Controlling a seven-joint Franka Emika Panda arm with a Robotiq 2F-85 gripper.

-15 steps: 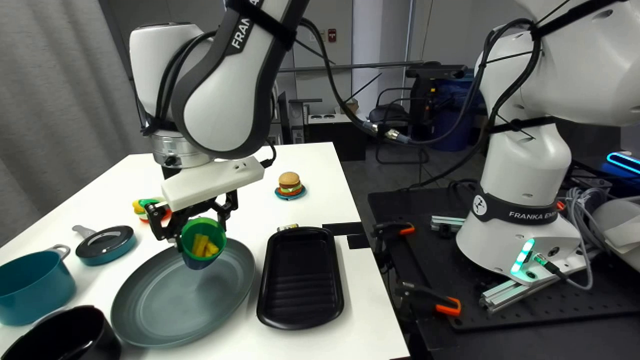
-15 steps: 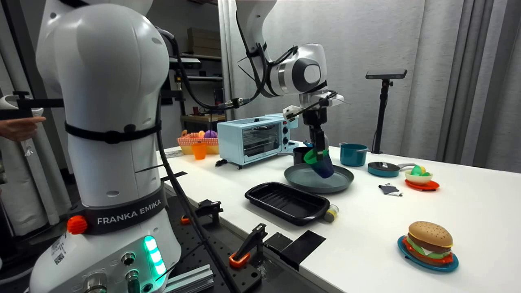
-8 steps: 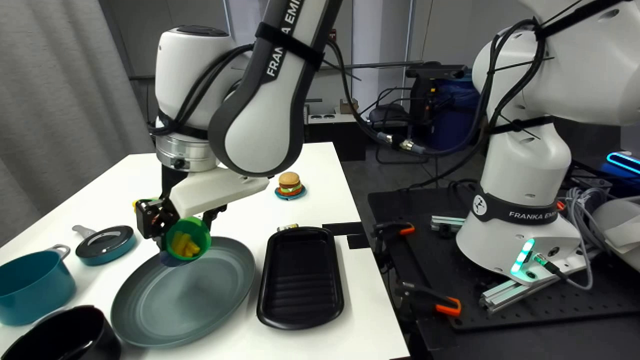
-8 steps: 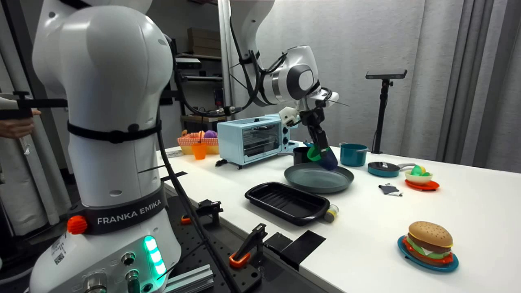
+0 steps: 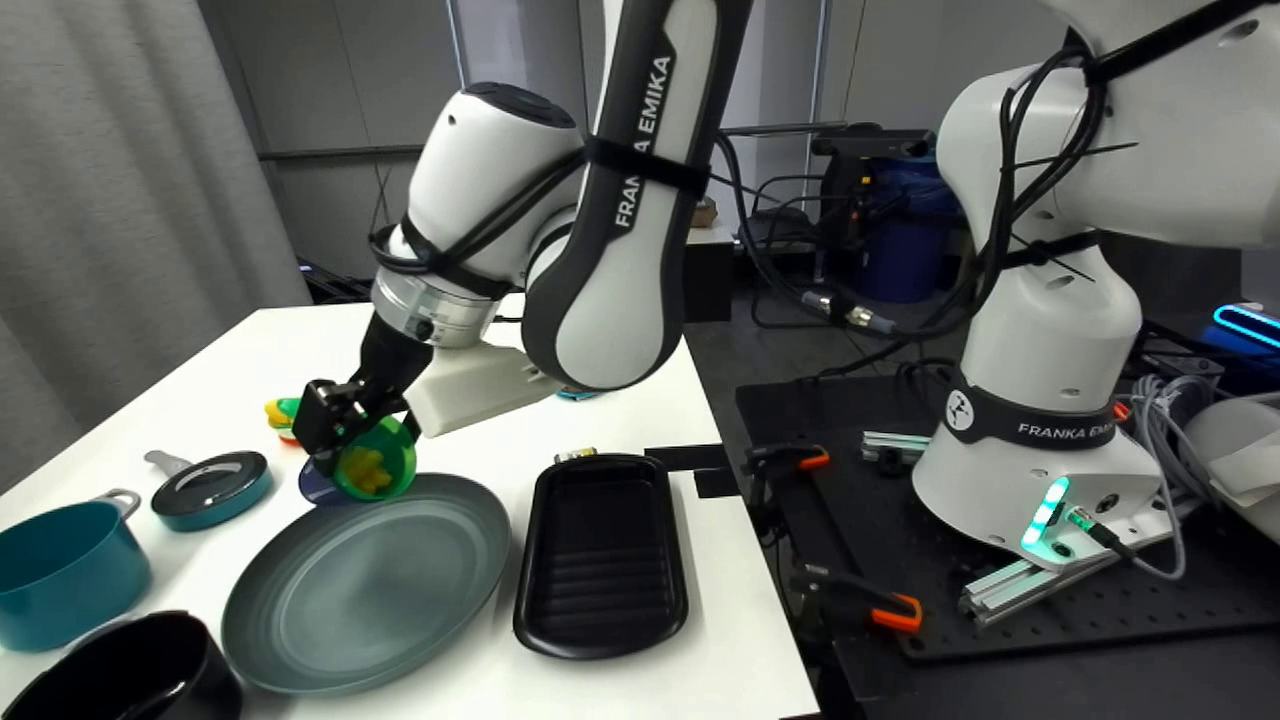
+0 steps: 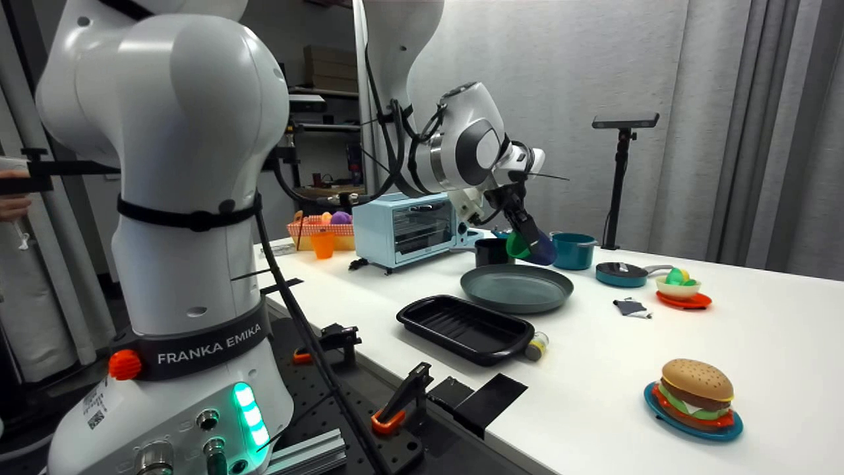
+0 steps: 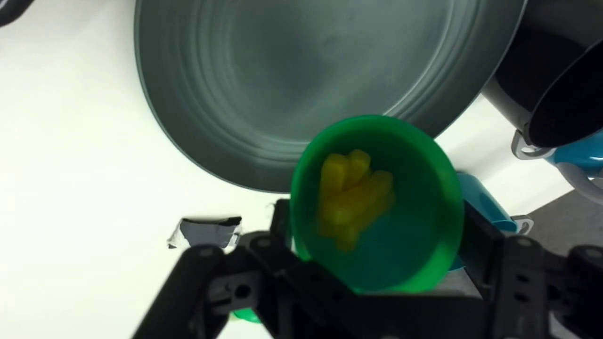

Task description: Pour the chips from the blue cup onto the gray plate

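My gripper [image 7: 378, 223] is shut around the blue cup [image 7: 419, 230], one finger on each side of it. The cup is blue outside and green inside. Several yellow chips [image 7: 351, 197] lie together inside it. The cup is tipped well over, with its green mouth [image 5: 395, 450] facing the camera in an exterior view. It hangs above the table at the plate's rim. Another exterior view has the cup's blue outer wall [image 6: 542, 251] above the far part of the plate. Nothing lies on the plate's visible surface.
A black rectangular tray [image 5: 600, 560] lies beside the plate. On the opposite side stand a black pot [image 5: 130, 670], a teal pot [image 5: 75, 580] and a small lidded pan [image 5: 210, 490]. A light-blue toaster oven [image 6: 409, 231] and a toy burger [image 6: 697, 396] are also on the table.
The gripper and wrist have tilted over, tipping the cup further onto its side. The cup has shifted from over the plate toward its rim. The chips are still inside it.
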